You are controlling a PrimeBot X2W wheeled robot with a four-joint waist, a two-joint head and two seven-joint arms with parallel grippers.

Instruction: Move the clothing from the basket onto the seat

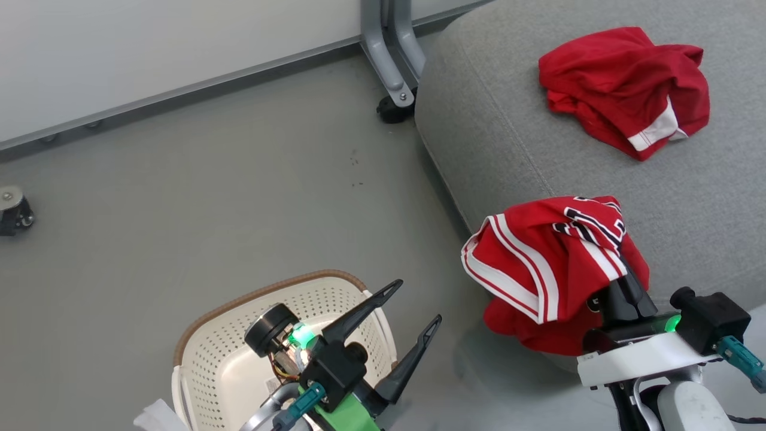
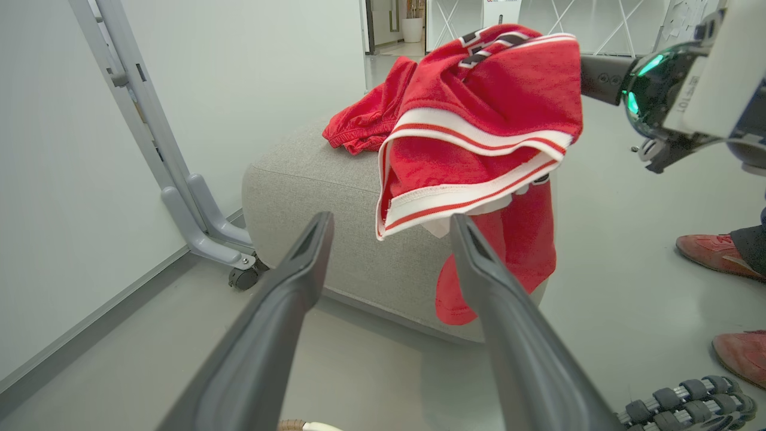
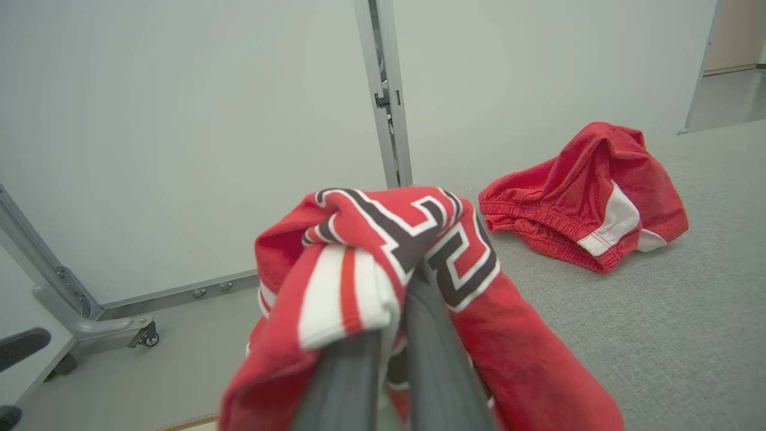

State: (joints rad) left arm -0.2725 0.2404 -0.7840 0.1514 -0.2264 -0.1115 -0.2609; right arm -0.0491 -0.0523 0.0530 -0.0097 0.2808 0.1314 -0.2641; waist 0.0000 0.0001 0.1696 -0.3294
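Tips of right gripper hidden inside striped jersey; clamped tight on it at seat edge. Part of basket cut off; left gripper above it spread wide, empty.

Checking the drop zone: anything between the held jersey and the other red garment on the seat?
Nothing. In the head view, bare grey seat separates the jersey from the other red garment.
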